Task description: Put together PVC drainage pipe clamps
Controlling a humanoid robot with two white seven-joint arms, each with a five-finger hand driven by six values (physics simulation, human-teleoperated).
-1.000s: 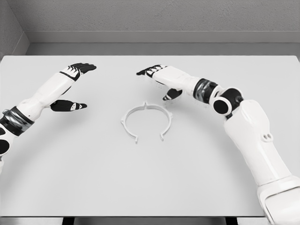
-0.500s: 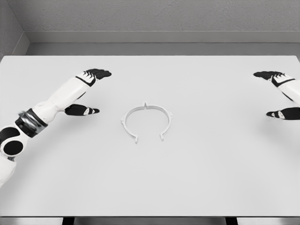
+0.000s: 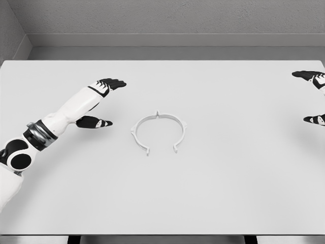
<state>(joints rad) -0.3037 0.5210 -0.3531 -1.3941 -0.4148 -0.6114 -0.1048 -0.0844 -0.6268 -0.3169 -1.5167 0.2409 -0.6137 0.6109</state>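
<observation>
Your right hand (image 3: 315,96) has swung off to the far right edge, fingers apart & holding nothing, while the left hand (image 3: 99,101), fingers also apart, edges twd the clamp ring (image 3: 158,131) lying untouched mid-worktop (image 3: 228,178) — grasp not started imo.

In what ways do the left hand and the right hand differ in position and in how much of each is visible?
The left hand lies near the clamp ring, while the right hand is far away at the table's right edge. The left hand shows with its whole forearm; the right hand is cut off by the picture border. Both are open and hold nothing.
</observation>
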